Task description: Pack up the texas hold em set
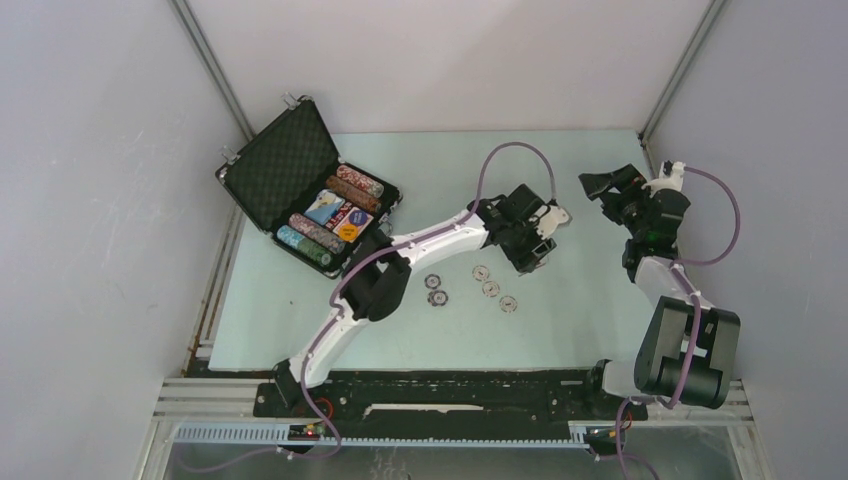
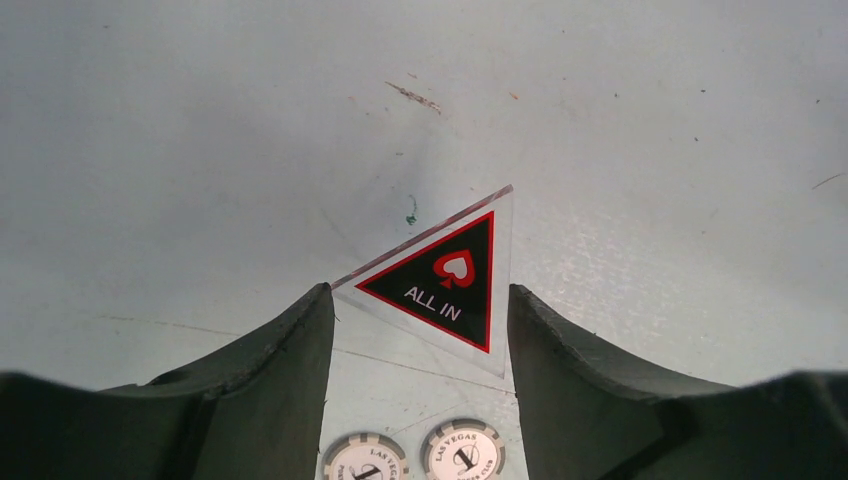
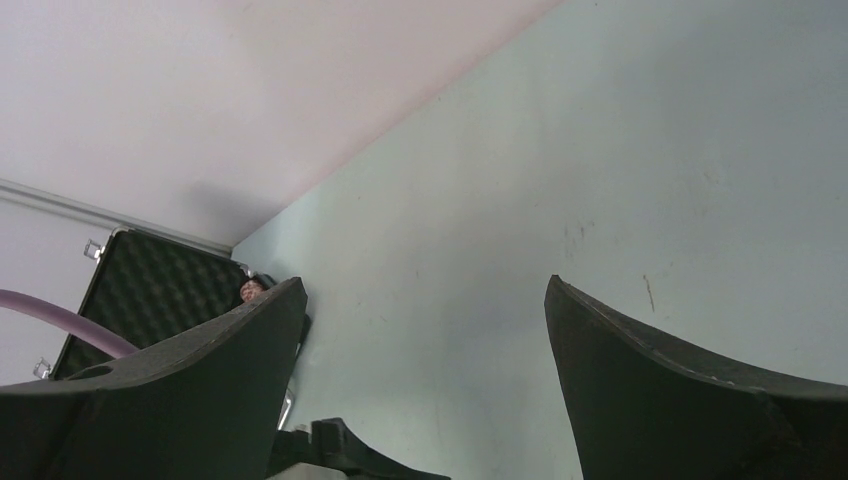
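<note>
while the small black rectangular case with silver edges [image 1: 285,150] stands open with its foam-lined lid raised, packing is judged partly complete: rows of multicoloured poker chips [image 1: 312,233] and card decks [image 1: 325,205] already sit in its tray. the case lies well apart from the left gripper [image 1: 548,225], back along that arm and off to its left, on the pale green table [image 1: 600,330].

the right gripper [image 3: 425,330] hovers to the right of the left gripper, jaws spread fully, nothing between them.

the left gripper's jaws stand part-way closed around a clear triangular plaque with a black, red-edged "all in" panel [image 2: 445,285]. both fingers meet its edges, and it appears to be raised off the table, so it is judged to be held.

three loose white round poker chips with grey edge marks [image 1: 491,288] lie on the table just on the near side of the left gripper. two of them show below its fingertips in the left wrist view.

judged outstanding: stow the plaque, collect the loose chips, close the lid. no die can be made out.
</note>
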You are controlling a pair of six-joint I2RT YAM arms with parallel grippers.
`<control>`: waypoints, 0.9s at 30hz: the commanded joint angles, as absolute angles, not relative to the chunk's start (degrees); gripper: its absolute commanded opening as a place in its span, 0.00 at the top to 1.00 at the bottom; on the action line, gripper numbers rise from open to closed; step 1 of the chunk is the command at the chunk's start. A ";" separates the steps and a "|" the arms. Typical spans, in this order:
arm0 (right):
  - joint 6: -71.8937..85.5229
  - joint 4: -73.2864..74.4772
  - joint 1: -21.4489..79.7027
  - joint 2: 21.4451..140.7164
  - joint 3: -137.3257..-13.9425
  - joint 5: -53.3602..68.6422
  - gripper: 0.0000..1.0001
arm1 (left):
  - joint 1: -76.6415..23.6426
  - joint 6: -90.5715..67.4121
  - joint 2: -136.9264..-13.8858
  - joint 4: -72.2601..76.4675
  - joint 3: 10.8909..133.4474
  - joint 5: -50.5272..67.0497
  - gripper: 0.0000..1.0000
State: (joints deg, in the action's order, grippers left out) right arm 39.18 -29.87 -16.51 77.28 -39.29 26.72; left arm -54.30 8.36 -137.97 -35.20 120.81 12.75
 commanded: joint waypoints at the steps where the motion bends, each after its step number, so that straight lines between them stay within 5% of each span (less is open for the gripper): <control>1: 39.85 -33.28 -16.61 78.59 -39.30 27.47 0.00 | -52.82 4.35 -130.84 -33.92 118.98 12.68 0.42; 16: 40.90 -36.16 -15.11 81.15 -39.29 28.54 0.00 | -42.17 -1.55 -111.29 -36.08 94.57 5.10 0.42; 27: 41.48 -38.40 -12.16 85.51 -40.73 29.36 0.01 | -24.35 -2.50 -97.18 -40.42 84.56 -1.82 0.41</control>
State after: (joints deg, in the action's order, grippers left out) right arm 40.93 -35.55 -12.88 83.83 -39.29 28.62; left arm -29.69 -0.64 -103.35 -40.29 85.76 2.44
